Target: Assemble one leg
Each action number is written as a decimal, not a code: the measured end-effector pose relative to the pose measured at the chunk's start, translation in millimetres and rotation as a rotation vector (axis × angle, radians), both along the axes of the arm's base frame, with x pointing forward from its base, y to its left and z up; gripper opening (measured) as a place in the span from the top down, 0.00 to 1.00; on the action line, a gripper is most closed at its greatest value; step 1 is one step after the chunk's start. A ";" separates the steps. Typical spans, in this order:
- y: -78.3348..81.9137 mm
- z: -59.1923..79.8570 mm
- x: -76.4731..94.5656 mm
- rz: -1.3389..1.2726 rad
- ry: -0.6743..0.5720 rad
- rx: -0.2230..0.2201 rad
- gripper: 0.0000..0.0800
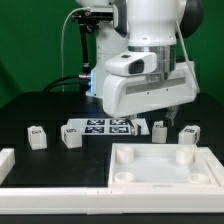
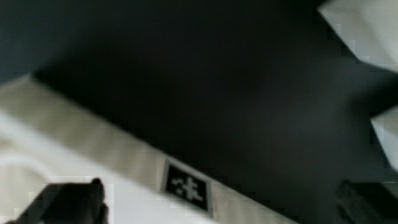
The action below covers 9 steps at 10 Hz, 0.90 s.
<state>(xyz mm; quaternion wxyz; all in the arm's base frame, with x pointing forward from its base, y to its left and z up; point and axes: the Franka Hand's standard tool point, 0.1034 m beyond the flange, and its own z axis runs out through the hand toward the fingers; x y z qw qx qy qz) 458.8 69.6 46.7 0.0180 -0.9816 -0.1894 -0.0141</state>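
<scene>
Several small white legs with tags stand on the dark table: two at the exterior view's left (image 1: 37,137) (image 1: 70,136) and two near the gripper (image 1: 159,129) (image 1: 188,133). My gripper (image 1: 165,117) hangs low over the right end of the marker board, just left of the legs near it. The large white tabletop (image 1: 128,172) lies in front. In the wrist view the gripper (image 2: 217,205) is open and holds nothing, its dark fingertips (image 2: 71,205) far apart. A blurred white surface with one tag (image 2: 189,186) lies between them; I cannot tell which part it is.
The marker board (image 1: 100,127) lies behind the legs at the middle. A white block (image 1: 5,163) sits at the exterior view's left edge. The arm's body and cables fill the back of the scene.
</scene>
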 end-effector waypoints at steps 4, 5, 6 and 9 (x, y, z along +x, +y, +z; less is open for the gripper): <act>37.9 -8.1 -25.0 -0.503 0.035 0.026 0.19; 46.3 -9.1 -28.5 -0.615 0.047 0.035 0.19; 54.4 -9.0 -30.7 -0.741 0.060 0.044 0.19; 70.8 -8.5 -34.5 -1.017 0.091 0.067 0.19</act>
